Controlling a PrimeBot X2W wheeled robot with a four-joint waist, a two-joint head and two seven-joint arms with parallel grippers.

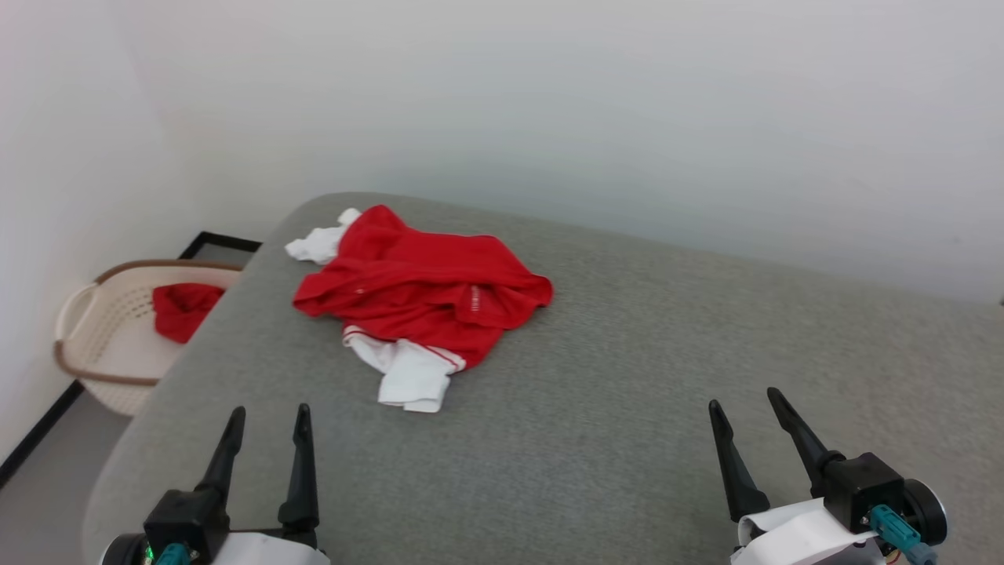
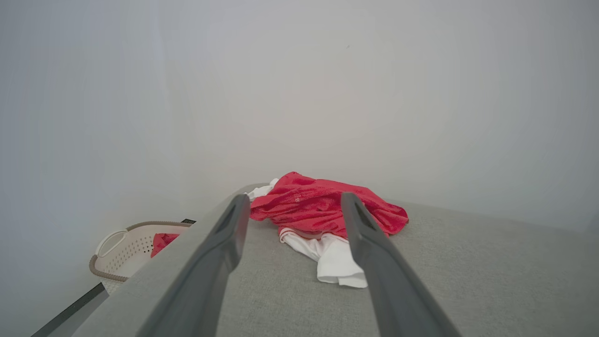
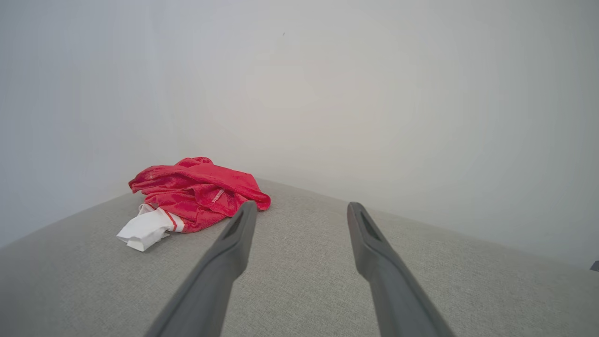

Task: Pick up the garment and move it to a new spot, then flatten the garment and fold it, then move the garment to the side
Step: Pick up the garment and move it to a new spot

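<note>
The garment (image 1: 423, 294), a red jersey with white sleeves, lies crumpled on the far left part of the grey cushioned surface (image 1: 627, 377). One white sleeve with striped trim hangs toward me; its small white lettering is visible among the folds. My left gripper (image 1: 269, 413) is open at the lower left, well short of the garment. My right gripper (image 1: 745, 396) is open at the lower right, far to the garment's right. The left wrist view has the garment (image 2: 323, 208) ahead between the fingers. From the right wrist the garment (image 3: 196, 192) lies to the left.
A cream laundry basket (image 1: 86, 314) with a brown rim stands on the floor left of the surface, holding a small red cloth bundle (image 1: 184, 306). White walls close in behind and on the left. The surface's rounded left edge drops to the floor.
</note>
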